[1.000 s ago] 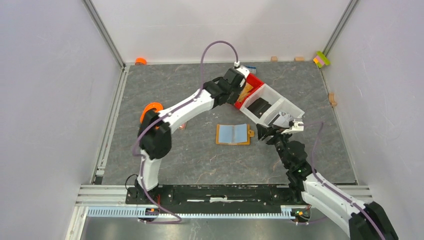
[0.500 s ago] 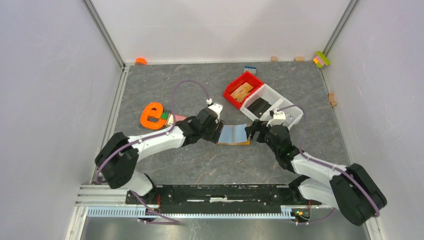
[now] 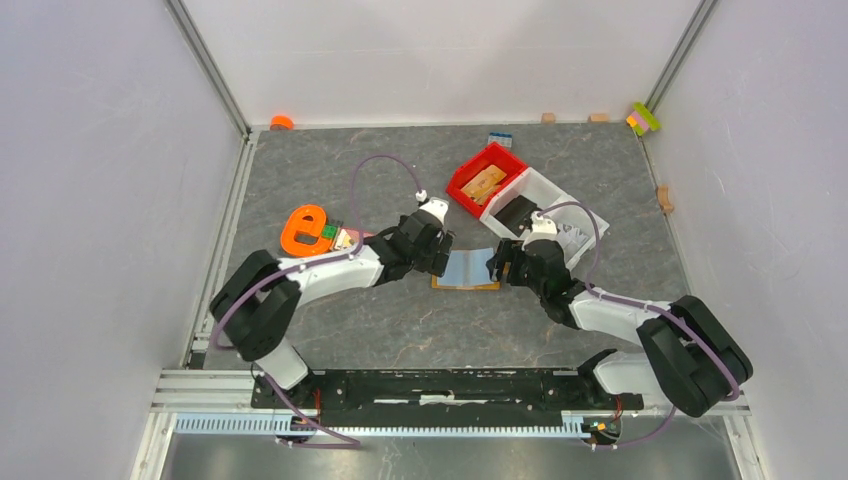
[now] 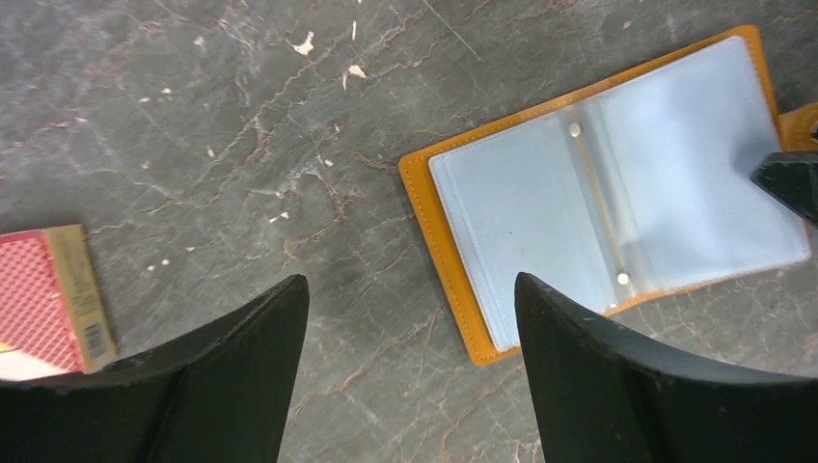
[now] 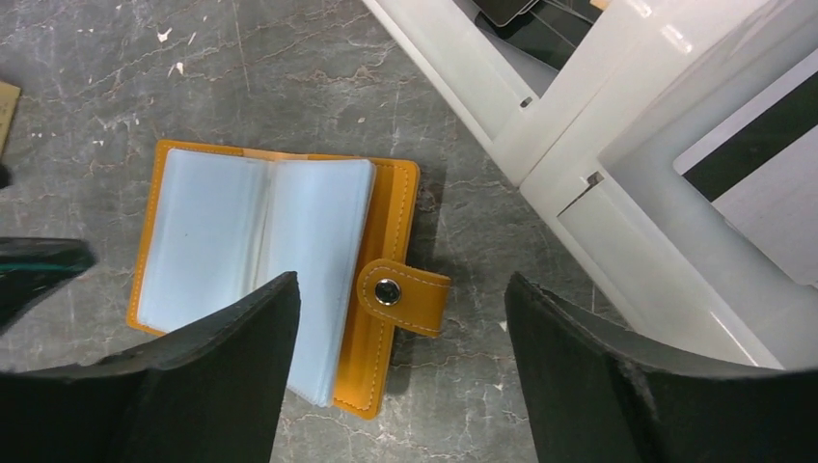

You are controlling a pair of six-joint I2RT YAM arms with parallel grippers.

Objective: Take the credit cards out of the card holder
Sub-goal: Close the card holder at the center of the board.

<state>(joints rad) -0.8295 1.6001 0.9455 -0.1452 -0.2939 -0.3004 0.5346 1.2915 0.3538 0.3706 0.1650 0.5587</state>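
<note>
Open flat on grey worktop (image 3: 400,320): card holder (image 3: 468,270), pale blue sleeves up, between the two sets of fingers. Cannot tell whether sleeves hold any card.

Left wrist view:
- left fingers (image 4: 222,386) spread wide, gripping nothing, low over worktop
- holder's near corner just inside the gap, beside the finger on the view's right; rest of holder ahead and off to that side
- pinkish-red card (image 4: 39,299) flat on worktop, outside the other finger, well apart from holder
- dark tip of a right finger at holder's tab-side edge; touching or just above, cannot tell

Right wrist view:
- right fingers (image 5: 174,386) also spread wide, empty
- holder ahead, snap tab (image 5: 403,294) in the gap, sleeves nearer the finger on the view's left
- dark tip of a left finger near holder's far edge, apart from it
- white bin (image 5: 579,145) ahead of the finger on the view's right, near the tab, not touching

Top view: dark grey card (image 3: 517,212) inside white bin. Red bin (image 3: 470,180) against white bin, beyond both sets of fingers.
</note>
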